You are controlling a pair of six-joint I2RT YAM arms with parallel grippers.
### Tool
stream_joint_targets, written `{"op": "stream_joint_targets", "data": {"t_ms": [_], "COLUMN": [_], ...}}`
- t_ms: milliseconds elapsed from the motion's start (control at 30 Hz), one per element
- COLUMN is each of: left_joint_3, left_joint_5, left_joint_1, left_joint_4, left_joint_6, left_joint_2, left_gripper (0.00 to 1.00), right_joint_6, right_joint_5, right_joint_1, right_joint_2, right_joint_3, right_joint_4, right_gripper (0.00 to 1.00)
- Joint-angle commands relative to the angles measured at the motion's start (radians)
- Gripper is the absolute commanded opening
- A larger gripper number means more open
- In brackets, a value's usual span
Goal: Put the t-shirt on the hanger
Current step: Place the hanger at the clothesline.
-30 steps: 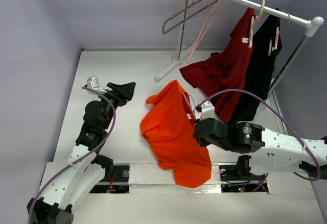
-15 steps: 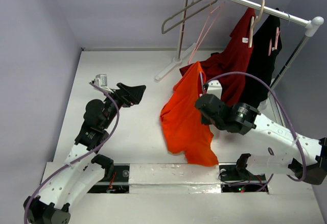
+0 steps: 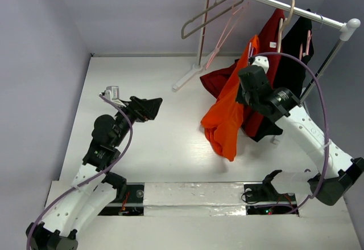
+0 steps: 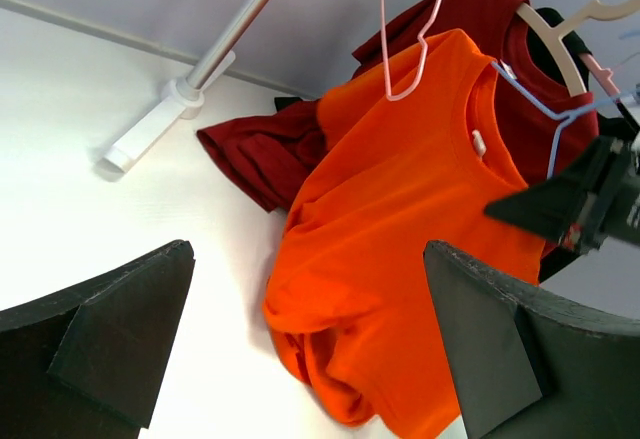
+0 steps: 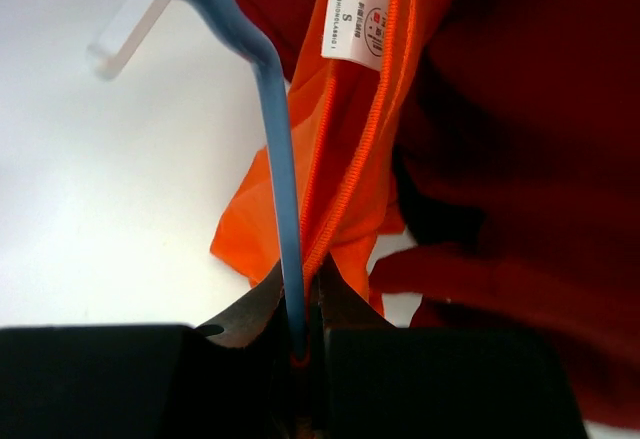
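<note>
Begins nearest with the left gripper [image 3: 150, 107], spread wide over the table [image 3: 159, 164], empty and well apart from the cloth. Finds further on the t-shirt [image 3: 227, 119], held up and hanging in a long orange fold in front of the dark red shirt [image 3: 272, 36], collar uppermost, lower part bunched and low over the white surface; cannot tell whether touching it. Shows the right gripper [image 5: 300, 304] pinched shut on the thin blue wire of the hanger [image 5: 278, 159], with an orange seam seemingly running down into the same pinch just beside the wire, and the white tag [image 5: 357, 21] higher up inside the collar. Judge the cloth light, limp and quick to slide: expect no shape of its own, and a slip off the smooth narrow wire from any loosely seated shoulder. Take hold at a shoulder seam or sleeve edge rather than mid-body, and draw outward along the hanger's arm. Treat the hanger as light and springy, best gripped near the hook. Ends farthest back at the rail [image 3: 273, 2], carrying the pink hanger [image 4: 383, 19] and the black garment [image 3: 293, 56].
</note>
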Motion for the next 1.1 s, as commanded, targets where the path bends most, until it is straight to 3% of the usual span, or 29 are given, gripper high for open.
{"op": "stream_joint_targets", "data": {"t_ms": [0,467,700,1067], "left_joint_3": [-0.044,-0.141,-0.135,-0.118], "left_joint_5": [-0.012,0.076,0.059,0.02], "left_joint_1": [-0.002,-0.002,-0.034,-0.053], "left_joint_4": [0.07,0.191,0.19,0.155], "left_joint_6": [0.016,-0.006,0.008,0.023], "left_joint_2": [-0.044,-0.007,-0.013,-0.009], "left_gripper": [0.99,0.99,0.99,0.99], "right_joint_6": [-0.072,-0.233,-0.307,-0.334], "right_joint_5": [-0.024,0.052,-0.081,-0.166], "right_joint_1": [-0.053,-0.099,-0.213,-0.311], "right_joint_2": [0.012,0.083,0.102,0.214], "right_joint_3": [0.093,0.264,0.328,0.471], "right_joint_4": [0.127,0.269,0.288,0.231], "right_gripper": [0.0,0.0,0.0,0.0]}}
